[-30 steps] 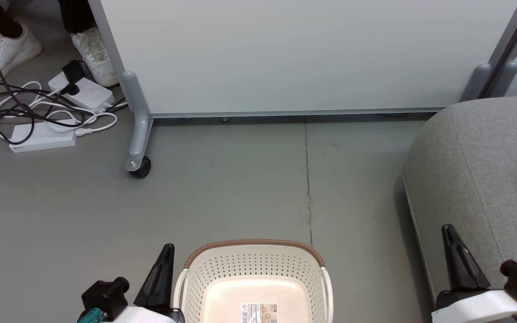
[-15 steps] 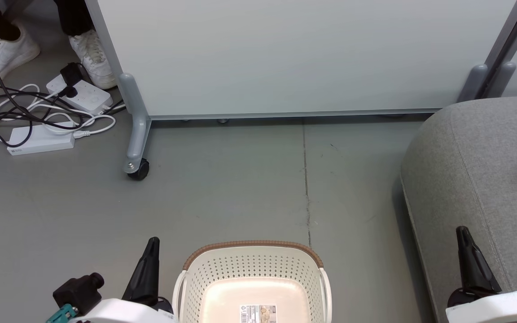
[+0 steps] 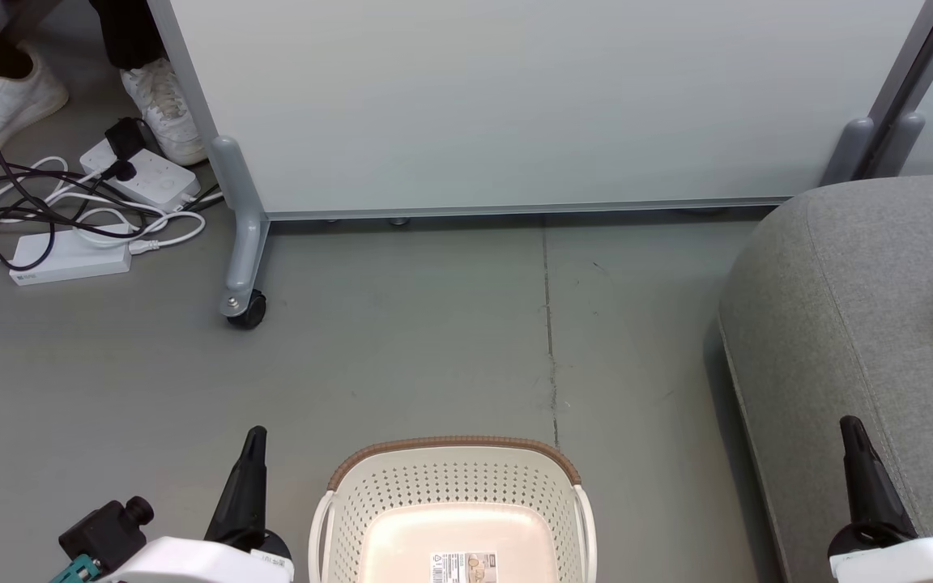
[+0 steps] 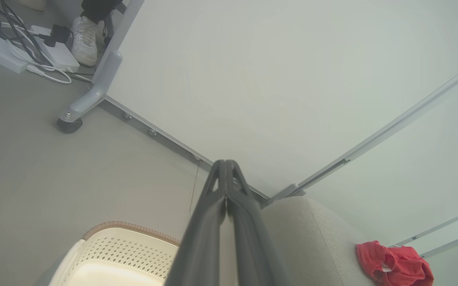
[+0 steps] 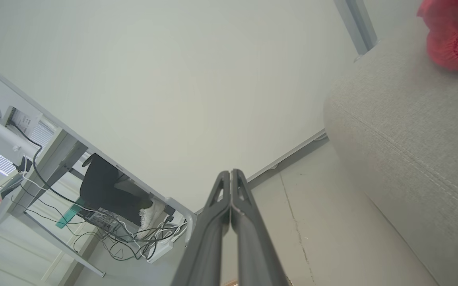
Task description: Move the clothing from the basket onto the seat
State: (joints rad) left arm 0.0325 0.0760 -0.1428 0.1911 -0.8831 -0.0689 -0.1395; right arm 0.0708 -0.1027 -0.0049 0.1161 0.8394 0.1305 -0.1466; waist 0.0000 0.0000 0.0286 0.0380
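While beyond jaws, clothing [image 4: 392, 265] on seat [image 3: 863, 283]

Ahead of me stands a pale partition panel [image 3: 515, 97] on grey legs, one black castor [image 3: 246, 310] resting on the grey floor [image 3: 402, 348]. A thin crack [image 3: 549, 324] runs along the floor toward me. At my far left, a white power strip [image 3: 146, 180] and a long white box [image 3: 70, 257] lie among black and white cables [image 3: 21, 212], just beside a person's white sneakers [image 3: 163, 101].
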